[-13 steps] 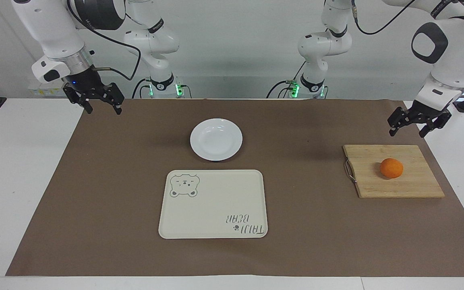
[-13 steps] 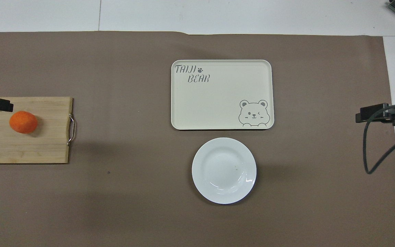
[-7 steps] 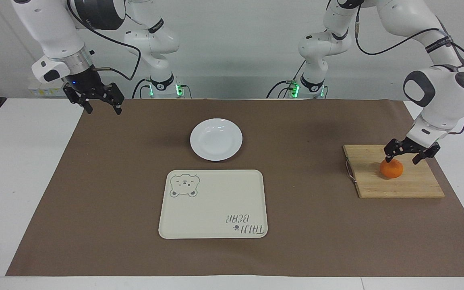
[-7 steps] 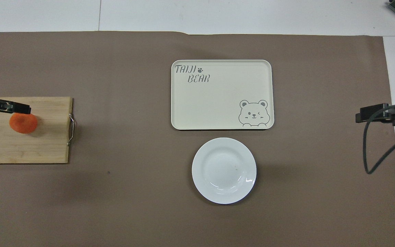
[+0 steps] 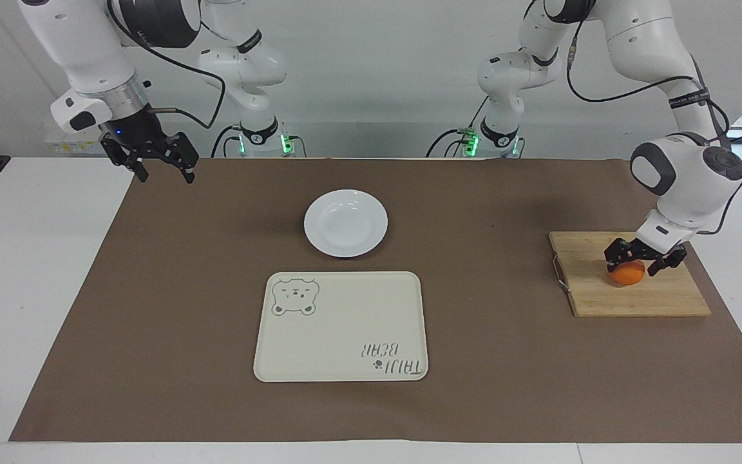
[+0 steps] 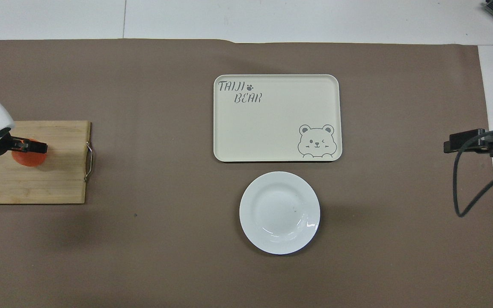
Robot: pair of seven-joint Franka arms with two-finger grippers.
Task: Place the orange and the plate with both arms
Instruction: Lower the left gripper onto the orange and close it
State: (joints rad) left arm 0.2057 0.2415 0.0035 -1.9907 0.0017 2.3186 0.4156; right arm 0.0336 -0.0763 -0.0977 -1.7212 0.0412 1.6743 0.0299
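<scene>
Right gripper (image 5: 161,164): upper left of the facing view, waiting, fingers spread, unchanged.

Round glossy white plate (image 5: 345,223): centre; likely stiff, slippery, breakable, best taken by the rim.

Small round bright-orange fruit (image 5: 628,274): right, on the bamboo cutting board (image 5: 635,298); probably light, firm, prone to rolling, best gripped across the middle.

Left gripper (image 5: 635,264): a second ago above the board, now lowered, fingers straddling the orange; still open, not clamped.

White jointed arms (image 5: 654,38), black cables (image 5: 622,96)

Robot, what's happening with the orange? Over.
Left hand down around the orange on the cutting board. Right hand waits, open. Plate untouched.
</scene>
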